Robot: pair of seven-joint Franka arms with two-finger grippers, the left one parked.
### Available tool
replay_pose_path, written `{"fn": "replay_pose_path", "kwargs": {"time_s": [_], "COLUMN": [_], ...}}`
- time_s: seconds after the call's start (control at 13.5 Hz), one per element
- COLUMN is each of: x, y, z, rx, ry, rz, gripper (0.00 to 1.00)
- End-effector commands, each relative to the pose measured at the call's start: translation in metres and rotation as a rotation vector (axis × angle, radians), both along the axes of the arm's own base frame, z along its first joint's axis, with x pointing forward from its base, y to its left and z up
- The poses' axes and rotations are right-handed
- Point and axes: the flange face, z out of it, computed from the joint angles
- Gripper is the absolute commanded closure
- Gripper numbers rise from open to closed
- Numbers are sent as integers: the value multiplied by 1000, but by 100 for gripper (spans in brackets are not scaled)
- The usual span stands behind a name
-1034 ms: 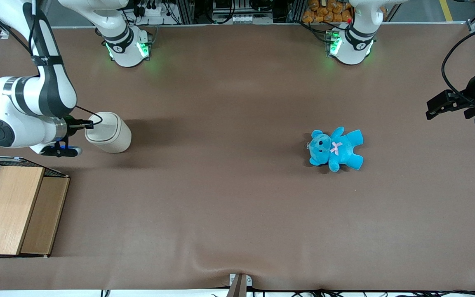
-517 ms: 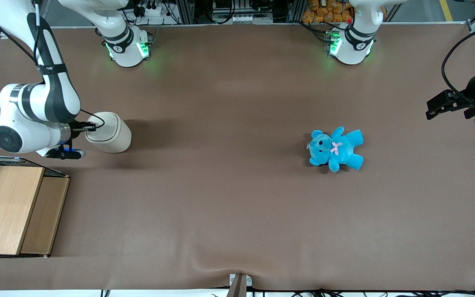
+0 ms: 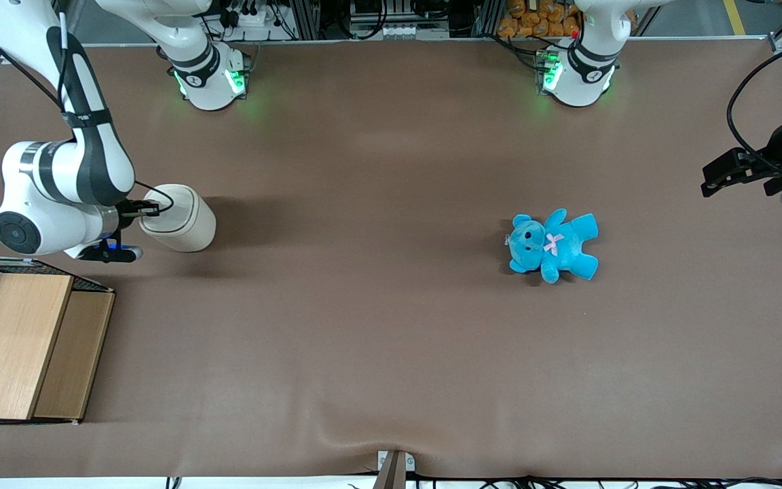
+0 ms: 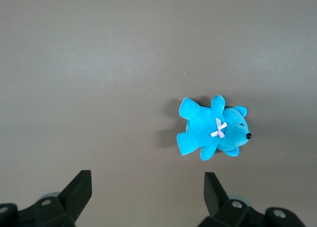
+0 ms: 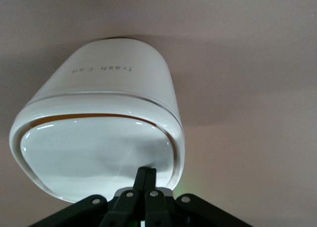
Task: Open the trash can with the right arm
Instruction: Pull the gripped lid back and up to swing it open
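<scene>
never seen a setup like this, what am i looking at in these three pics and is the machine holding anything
It is a robot arm working over a brown table. One picture looks down from the front; the other two come from cameras on each arm's wrist. On the table stand a white trash can, a blue teddy toward the parked arm's end, and a wooden-topped wire crate. The arm's tool, fingers shut together, presses on the can's lid at its edge. It holds nothing.

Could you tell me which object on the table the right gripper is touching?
The cream trash can; the shut gripper presses its lid, unlike the distant blue teddy.
</scene>
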Motion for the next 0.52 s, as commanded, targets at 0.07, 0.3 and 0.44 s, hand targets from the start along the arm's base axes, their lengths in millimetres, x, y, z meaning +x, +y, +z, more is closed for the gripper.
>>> {"fn": "replay_pose_path", "kwargs": {"time_s": [0.07,0.3,0.44], "x": [-4,-1,1], "y": [-5,-5,-4], "z": [-25,-15,8], "rx": [-8,-8,-8], "ry": [36,28,4], "rz": [17,16,17], "gripper": [100,100,100]}}
